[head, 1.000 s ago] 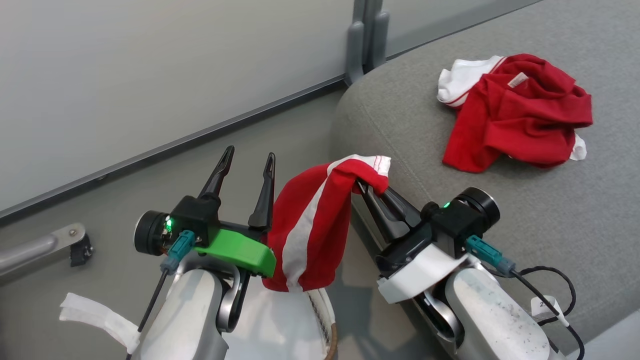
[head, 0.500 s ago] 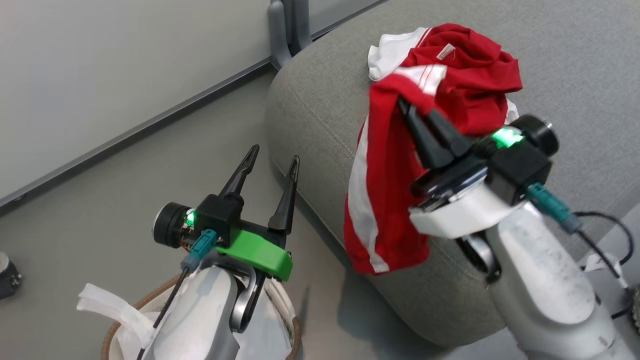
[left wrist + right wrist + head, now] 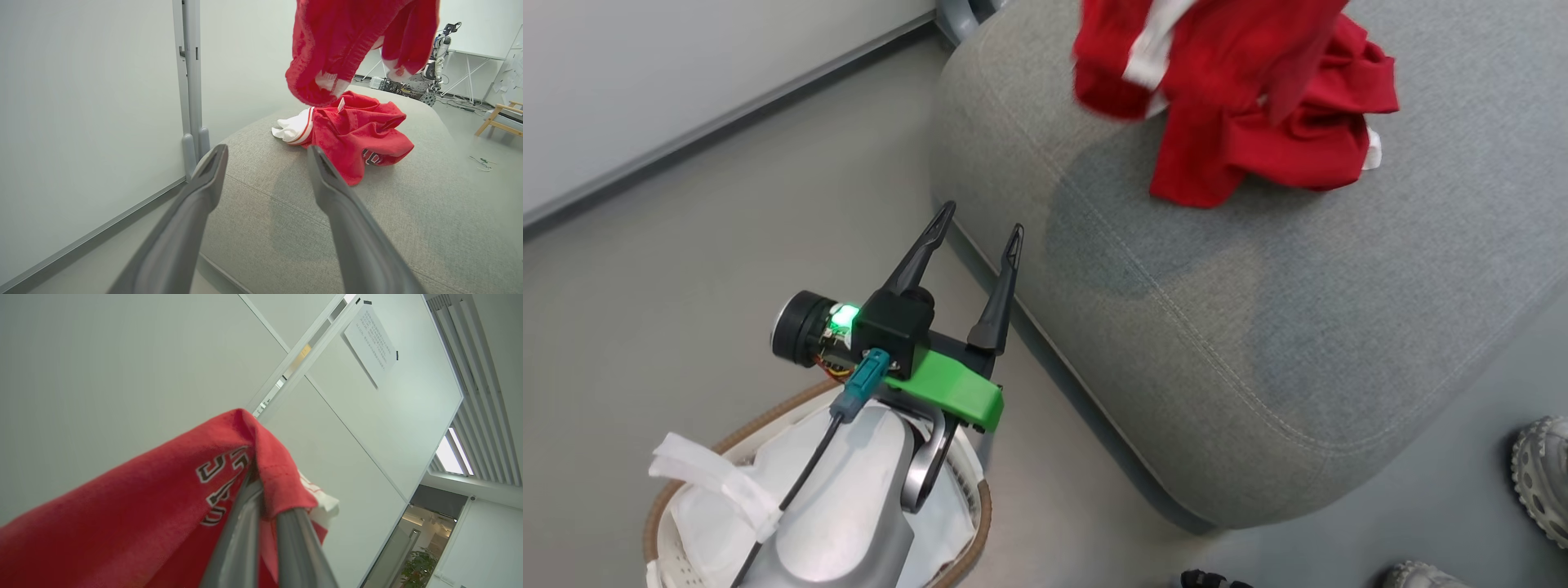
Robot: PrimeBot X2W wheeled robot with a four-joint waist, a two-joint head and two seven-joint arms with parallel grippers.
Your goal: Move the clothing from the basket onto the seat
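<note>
Currently my right gripper (image 3: 265, 490) is clamped on a fold of the red jersey (image 3: 122, 514), which hangs over the seat (image 3: 1258, 327) above a second red jersey (image 3: 1282, 139) lying there. White dark-edged lettering (image 3: 222, 482) on the held cloth: unreadable. My left gripper (image 3: 980, 220): fingers spread, empty, above the basket (image 3: 985, 506).

Behind the dark-fingered left gripper (image 3: 982, 218), a green LED (image 3: 844, 313) is glowing beside a green bracket (image 3: 947, 388) and a teal connector (image 3: 862, 384) trailing black cable (image 3: 796, 482).

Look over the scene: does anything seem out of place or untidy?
A red jersey lies crumpled on the seat; a second jersey dangles above it, pinched by the right gripper. Nothing looks spilled or damaged.
</note>
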